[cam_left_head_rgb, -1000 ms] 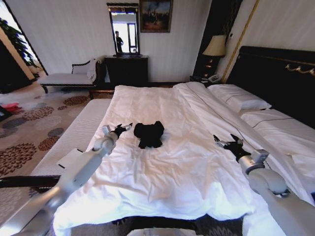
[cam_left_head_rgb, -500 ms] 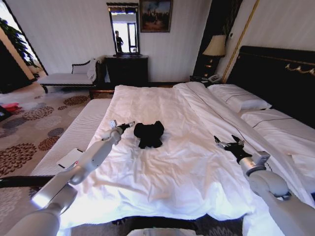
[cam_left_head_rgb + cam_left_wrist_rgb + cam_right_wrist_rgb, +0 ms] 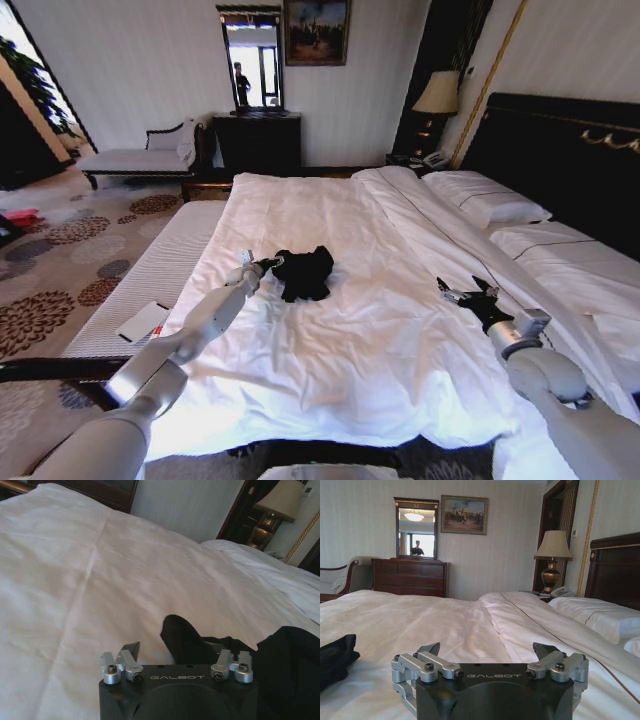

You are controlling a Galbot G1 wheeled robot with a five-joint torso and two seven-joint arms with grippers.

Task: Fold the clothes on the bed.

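Observation:
The clothes [image 3: 305, 272] are a small black bundle, crumpled near the middle of the bed [image 3: 350, 350] on its white duvet. My left gripper [image 3: 264, 264] is stretched out to the bundle's left edge, just above the duvet, and is open. In the left wrist view the gripper [image 3: 175, 651] straddles a black flap of the clothes [image 3: 187, 637]; one finger [image 3: 131, 649] shows on each side of it. My right gripper [image 3: 465, 295] hovers open over the bed's right side, well clear of the clothes [image 3: 335, 660], with nothing between its fingers [image 3: 431, 649].
Pillows [image 3: 485, 200] and a tall dark headboard [image 3: 560, 150] lie to the right. A striped white surface [image 3: 150, 265] beside the bed's left edge carries a flat white item [image 3: 142, 321]. Behind the bed are a dresser [image 3: 255, 140], a lamp [image 3: 437, 95] and a chaise bench [image 3: 130, 155].
My left arm has reached forward and to the right across the duvet, bringing its gripper up to the clothes' left edge. The right gripper has hardly moved.

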